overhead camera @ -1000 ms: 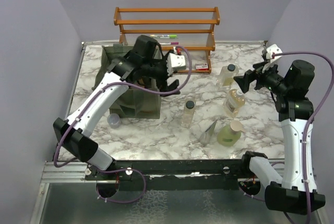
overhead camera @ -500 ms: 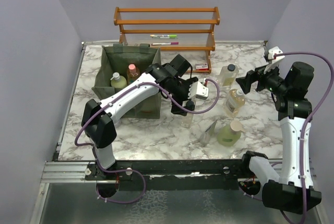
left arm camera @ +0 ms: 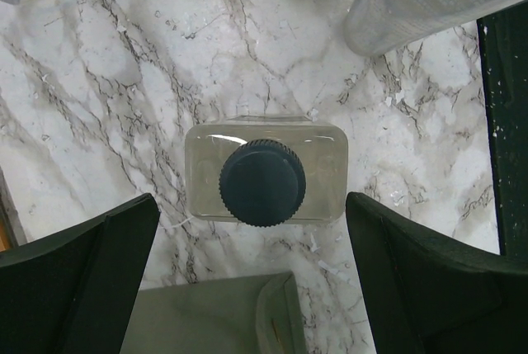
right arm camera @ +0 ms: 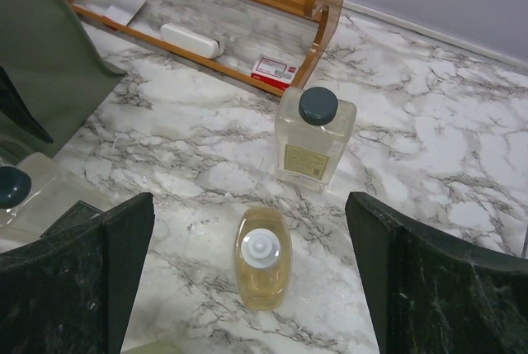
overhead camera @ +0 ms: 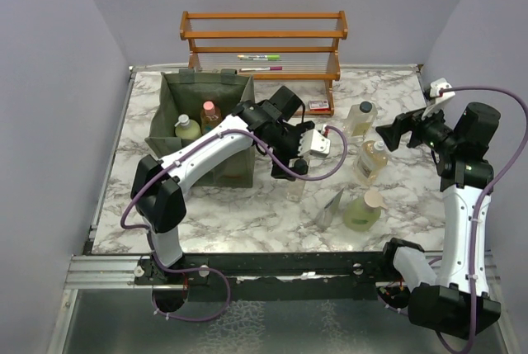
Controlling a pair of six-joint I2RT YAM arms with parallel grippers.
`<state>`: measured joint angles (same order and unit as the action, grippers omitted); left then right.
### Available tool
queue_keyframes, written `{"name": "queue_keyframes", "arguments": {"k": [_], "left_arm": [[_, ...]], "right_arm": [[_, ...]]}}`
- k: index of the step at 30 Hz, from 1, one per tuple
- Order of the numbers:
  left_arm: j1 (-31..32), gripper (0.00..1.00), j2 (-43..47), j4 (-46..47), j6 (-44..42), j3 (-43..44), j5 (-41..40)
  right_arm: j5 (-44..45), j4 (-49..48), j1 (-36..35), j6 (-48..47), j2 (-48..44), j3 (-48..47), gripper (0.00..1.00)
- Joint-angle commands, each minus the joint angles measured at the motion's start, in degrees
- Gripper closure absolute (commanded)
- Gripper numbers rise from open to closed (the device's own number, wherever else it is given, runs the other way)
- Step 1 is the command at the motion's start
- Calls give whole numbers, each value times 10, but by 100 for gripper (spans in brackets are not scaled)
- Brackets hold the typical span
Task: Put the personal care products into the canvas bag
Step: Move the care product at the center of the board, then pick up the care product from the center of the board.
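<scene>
While the left gripper [left arm camera: 252, 199] is hovering with its fingers spread wide on either side of a clear black-capped bottle [left arm camera: 264, 174] (nothing pinched between them), that bottle is standing upright on the marble table [overhead camera: 247, 214] just right of the canvas bag [overhead camera: 175, 94], which is holding the pale green bottle [overhead camera: 186, 128] and the orange pink-capped bottle [overhead camera: 209, 113]. The right gripper [right arm camera: 250, 205], fingers likewise spread, is pointing nearly level out over the amber pump bottle [right arm camera: 262, 259], with a second clear bottle [right arm camera: 316, 141] standing beyond it
</scene>
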<state>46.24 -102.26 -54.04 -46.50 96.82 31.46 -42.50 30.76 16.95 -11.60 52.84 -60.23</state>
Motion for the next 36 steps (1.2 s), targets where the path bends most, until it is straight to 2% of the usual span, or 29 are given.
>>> {"name": "queue_keyframes", "arguments": {"k": [1, 18, 25, 28, 30, 32, 36], "left_arm": [[3, 1, -15, 14, -12, -1, 30], [9, 1, -51, 47, 17, -12, 67], [9, 9, -55, 48, 23, -15, 54], [8, 19, -48, 54, 23, -19, 46], [8, 32, -45, 52, 24, -16, 45], [8, 50, -42, 49, 26, -9, 50], [9, 73, -22, 34, 28, 5, 67]], "right_arm": [[-30, -25, 10, 14, -8, 8, 1], [-38, -36, 11, 15, -13, 27, 1], [-44, -41, 11, 15, -14, 34, 1], [-46, -43, 11, 15, -13, 34, 1], [-46, -43, 11, 16, -12, 35, 1], [-45, -43, 11, 16, -13, 35, 1], [-35, -37, 11, 8, -11, 28, 1]]}}
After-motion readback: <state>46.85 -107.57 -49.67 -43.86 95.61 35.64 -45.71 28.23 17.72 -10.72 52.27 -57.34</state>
